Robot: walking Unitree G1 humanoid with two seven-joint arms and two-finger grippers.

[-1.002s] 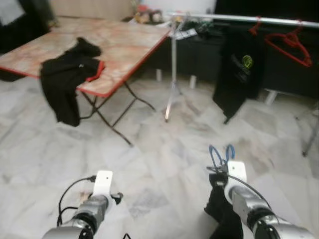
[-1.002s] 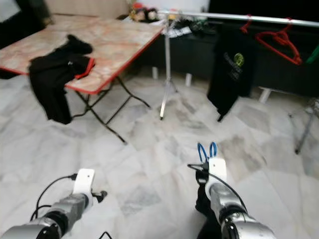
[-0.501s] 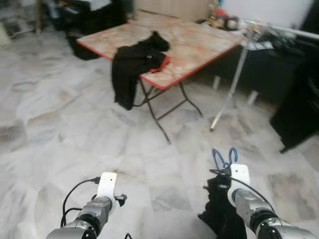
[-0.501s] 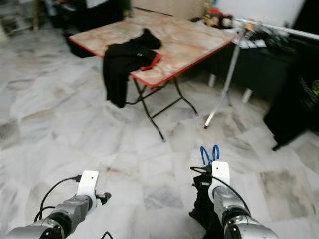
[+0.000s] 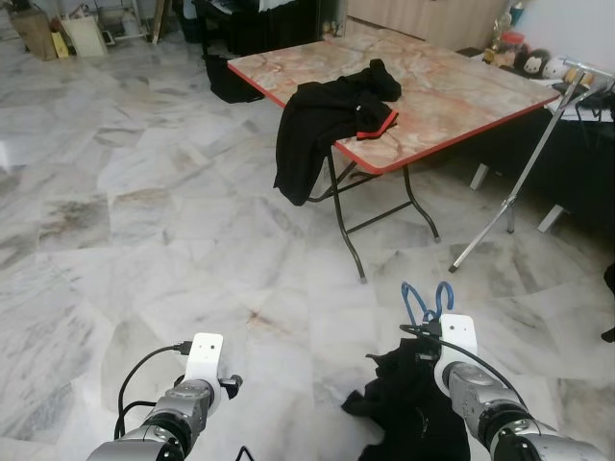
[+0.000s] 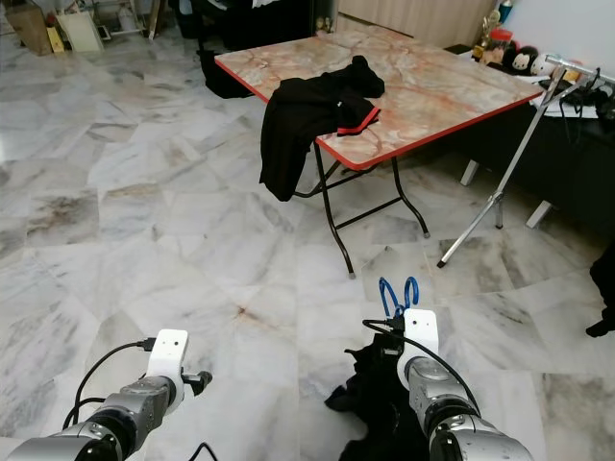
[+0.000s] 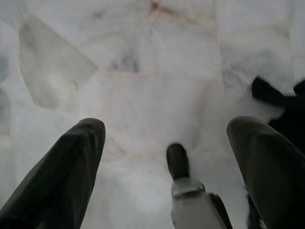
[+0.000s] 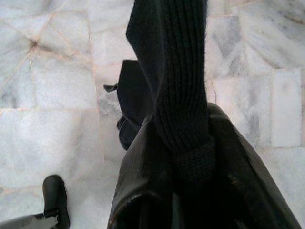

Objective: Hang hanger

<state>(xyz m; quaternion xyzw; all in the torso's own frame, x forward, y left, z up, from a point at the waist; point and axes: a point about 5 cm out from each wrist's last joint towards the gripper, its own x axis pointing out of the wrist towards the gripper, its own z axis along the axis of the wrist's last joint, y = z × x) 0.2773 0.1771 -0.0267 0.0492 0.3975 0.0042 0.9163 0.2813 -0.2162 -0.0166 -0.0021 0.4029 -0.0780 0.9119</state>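
Blue wire of the hanger (image 5: 428,301) sticks up as two loops just above the right gripper (image 8: 181,167), low on the robot's right. That gripper's two black fingers (image 8: 138,191) are pressed together on a ribbed black garment (image 8: 171,86), which hangs from them over the marble floor (image 5: 144,221); in the head views the same dark cloth bunches beneath the right wrist, with the hanger's loops rising out of it.

Low on the robot's left, the left gripper (image 7: 167,143) is held out over bare floor, its two fingers (image 7: 62,171) spread wide with nothing between them.

Farther ahead stands a folding table (image 5: 452,96) with a marbled top and red edging. Another black garment (image 5: 322,120) with a red trim lies at the table's near edge and droops over it beside the front leg. A slanted metal pole (image 5: 519,182) rises just past the table's right corner.
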